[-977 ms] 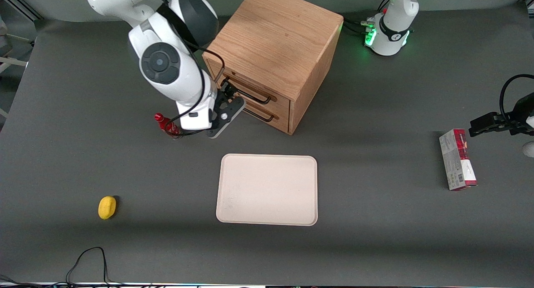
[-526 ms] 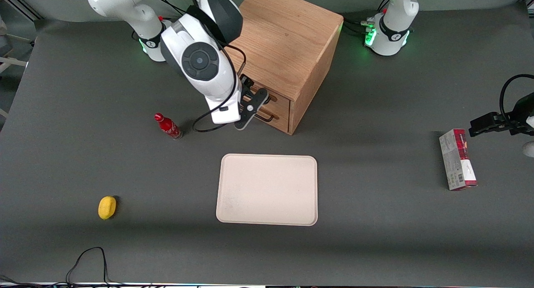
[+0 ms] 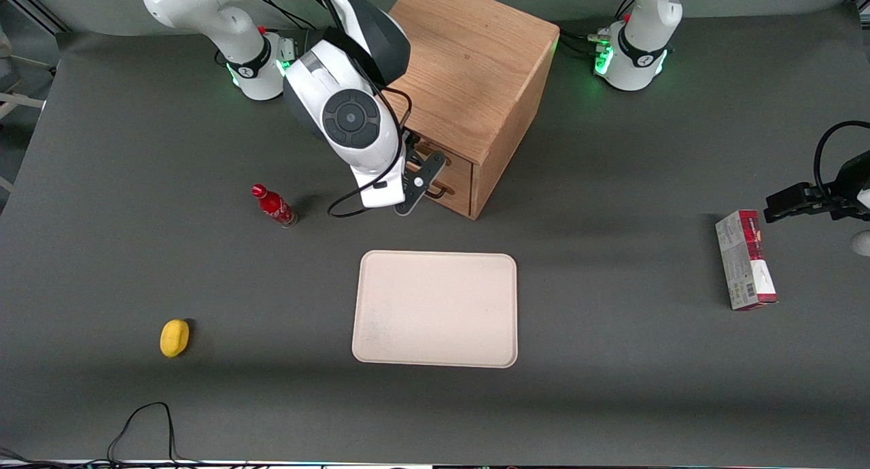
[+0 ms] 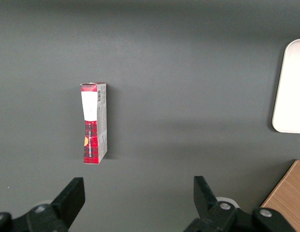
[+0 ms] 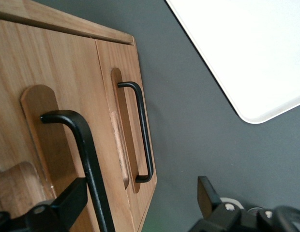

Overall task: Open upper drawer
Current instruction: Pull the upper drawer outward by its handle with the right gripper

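1. The gripper (image 5: 140,203) is held directly in front of the light oak cabinet (image 3: 469,68), its fingers (image 5: 67,205) spread wide apart and grasping nothing.
2. The upper drawer (image 5: 63,96) is seen shut; its black bar handle (image 5: 87,154) passes just beside one finger.
3. The lower drawer's handle (image 5: 142,130) lies near, also shut.
4. A cream tray (image 3: 436,308) lies nearer the front camera than the gripper.

Hides most of the upper drawer (image 3: 454,162) front under the working arm in the front view. Cuts off the drawer's handle (image 5: 84,154) and the gripper (image 5: 140,205) at the wrist picture's edge. Shows only a corner of the tray (image 5: 247,53).
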